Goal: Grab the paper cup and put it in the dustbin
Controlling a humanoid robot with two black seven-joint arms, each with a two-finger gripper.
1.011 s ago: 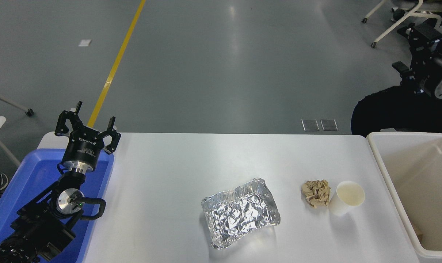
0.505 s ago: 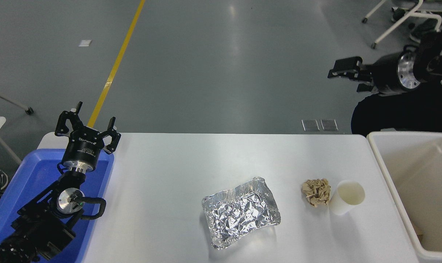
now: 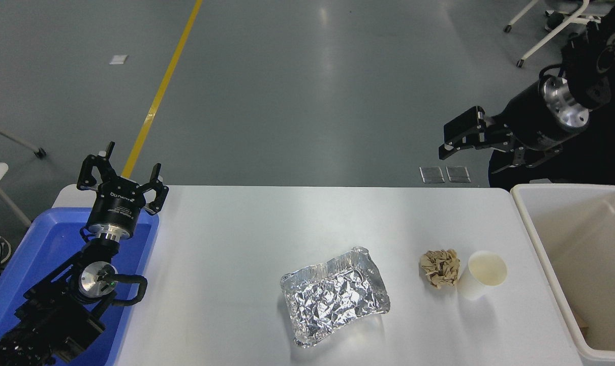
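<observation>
Room: grey glossy floor with ceiling-light glare, yellow line running diagonally at upper left, a small white patch on the floor near it, two small square floor plates just past the table's far edge, white chair legs on casters at top right.

White table filled the lower frame, matte, rounded corners. Blue plastic bin sat at its left end, dustbin at its right end, off-white with thick rim and beige inside; something tan showed at the bottom near its front corner, too little visible to identify.

Left arm was parked lower left over the blue bin, left gripper pointing away from the camera, fingers spread, empty. White lettering on its body, upside down and too small to read reliably. No other legible writing anywhere.

Right arm came in from the upper right edge. Right gripper hung in the air beyond the table's far right corner, fingers spread, holding nothing. Versus half a second before: it had dropped lower and tilted down toward the table; a second before it was only at the frame's right edge. Well apart from the cup.

Foil tray, crinkled silver, sat centre-front. Crumpled tan paper ball to its right. Paper cup stood upright, mouth up, just right of the ball and touching or nearly so, between ball and dustbin. Table items unchanged from the earlier frames.
</observation>
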